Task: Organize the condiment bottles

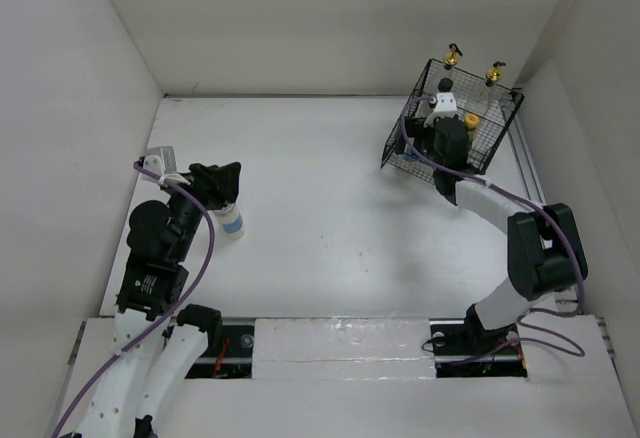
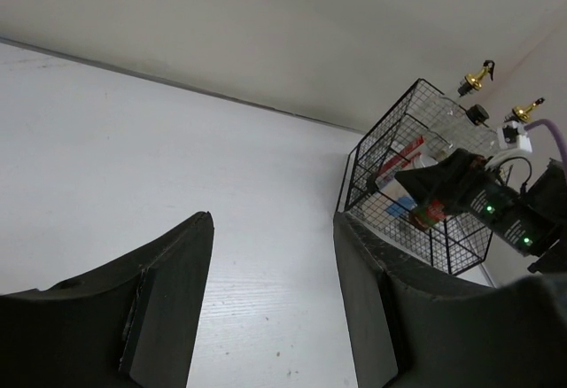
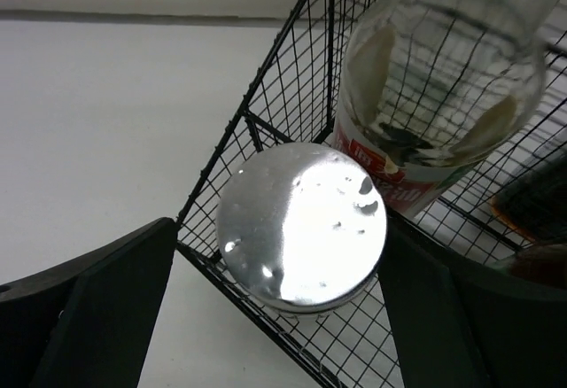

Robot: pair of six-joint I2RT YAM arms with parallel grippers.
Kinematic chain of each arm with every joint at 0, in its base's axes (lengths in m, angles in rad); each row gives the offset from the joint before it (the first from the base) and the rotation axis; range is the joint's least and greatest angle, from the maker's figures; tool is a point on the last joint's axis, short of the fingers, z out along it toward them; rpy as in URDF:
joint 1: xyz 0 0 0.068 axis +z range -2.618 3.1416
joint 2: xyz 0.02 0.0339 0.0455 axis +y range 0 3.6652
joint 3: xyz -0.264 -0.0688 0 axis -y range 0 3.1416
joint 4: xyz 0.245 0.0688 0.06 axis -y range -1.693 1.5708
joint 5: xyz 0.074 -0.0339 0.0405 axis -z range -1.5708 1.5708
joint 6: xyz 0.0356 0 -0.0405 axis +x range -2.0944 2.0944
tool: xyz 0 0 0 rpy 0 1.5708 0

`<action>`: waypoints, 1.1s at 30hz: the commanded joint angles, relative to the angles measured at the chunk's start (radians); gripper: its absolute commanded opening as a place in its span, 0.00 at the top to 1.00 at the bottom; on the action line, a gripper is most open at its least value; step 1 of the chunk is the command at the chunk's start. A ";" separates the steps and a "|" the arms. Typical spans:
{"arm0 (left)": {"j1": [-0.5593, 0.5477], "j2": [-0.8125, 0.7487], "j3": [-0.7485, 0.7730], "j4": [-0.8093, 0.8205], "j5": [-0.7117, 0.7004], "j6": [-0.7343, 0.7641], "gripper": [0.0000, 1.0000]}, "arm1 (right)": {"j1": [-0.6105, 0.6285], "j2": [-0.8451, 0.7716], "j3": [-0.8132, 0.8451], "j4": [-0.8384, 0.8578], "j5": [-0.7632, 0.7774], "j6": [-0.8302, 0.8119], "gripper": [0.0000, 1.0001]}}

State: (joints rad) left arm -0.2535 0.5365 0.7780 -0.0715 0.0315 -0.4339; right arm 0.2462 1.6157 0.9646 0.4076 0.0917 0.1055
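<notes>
Currently, wire basket (image 1: 500,130), far right of desk (image 1: 320,168), holds: two glass bottles (image 1: 453,56) with gold pourers; one black-capped bottle (image 1: 445,85); one silver-lidded bottle (image 3: 301,220), seemingly in the near-left corner, my right gripper (image 3: 279,255) straddling it, jaws apart. A white bottle (image 1: 232,223) stands left, beside my left gripper (image 2: 272,264), spread, empty. Risk, I judge: snagging wire on withdrawal, tipping the basket.

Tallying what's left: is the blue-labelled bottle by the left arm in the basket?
Out: the bottle sits on the table, far from the basket.
</notes>
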 commanded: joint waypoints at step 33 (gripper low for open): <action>0.022 -0.087 0.035 -0.025 -0.277 -0.088 0.39 | 0.745 0.541 0.668 0.010 -0.526 -0.130 0.00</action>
State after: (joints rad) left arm -0.2379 0.4564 0.7795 -0.1249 -0.2253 -0.5106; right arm 0.9958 2.1231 1.5055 0.3862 -0.4377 -0.0128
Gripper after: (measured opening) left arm 0.611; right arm 0.994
